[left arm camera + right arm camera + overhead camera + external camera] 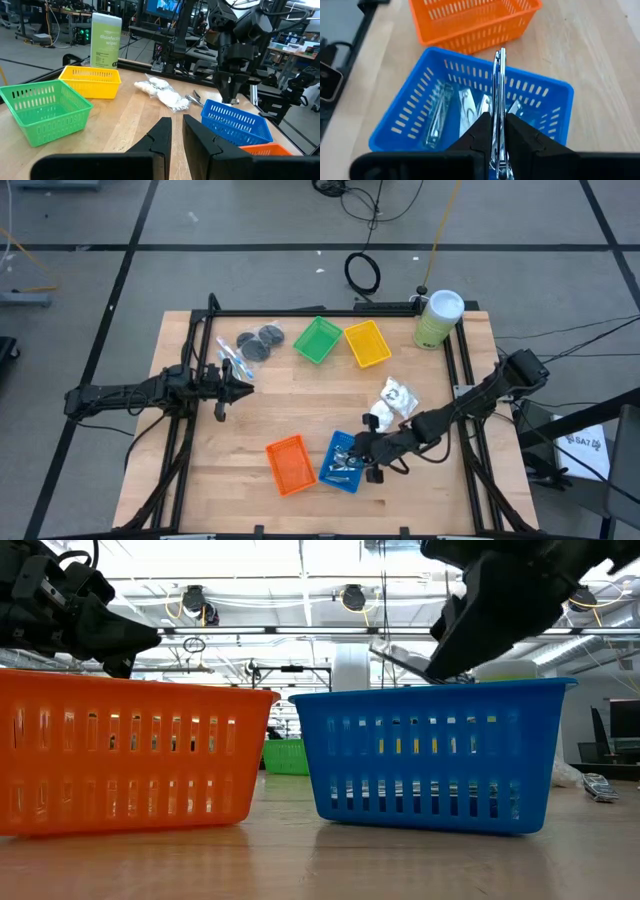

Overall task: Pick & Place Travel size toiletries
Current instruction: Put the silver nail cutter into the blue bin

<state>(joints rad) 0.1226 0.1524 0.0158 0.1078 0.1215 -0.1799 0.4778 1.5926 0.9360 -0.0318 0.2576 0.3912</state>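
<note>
Right gripper point(499, 131) above the blue tray point(415, 112), fingers clamped on a slim silver metal piece point(500, 75) that stands up between them. Seen best in the right wrist view: more silver metal pieces point(465, 107) lying flat on the floor of the blue tray. From above, they show as a grey tangle in the blue tray point(331, 465), with the right gripper point(367, 458) at its edge toward the right arm. In the low view, blue tray point(430, 755) side-on, contents hidden behind the wall, dark gripper point(505, 600) over its rim.

Orange tray point(290, 464) just beside the blue one, on the side toward the left arm. White packets point(392, 402) on the table near the right arm, between the blue tray and the yellow tray point(366, 343). Green tray point(317, 340) just beside the yellow one. Green canister point(437, 319) at the far right corner of the table.

Left gripper point(243, 387) hovering over bare table at the left side, fingers close together with a narrow gap, holding nothing, as shown in the left wrist view point(177, 131). Near it, toward the far edge, grey discs point(259, 340) and blue and white toothbrushes, visible from above only.
</note>
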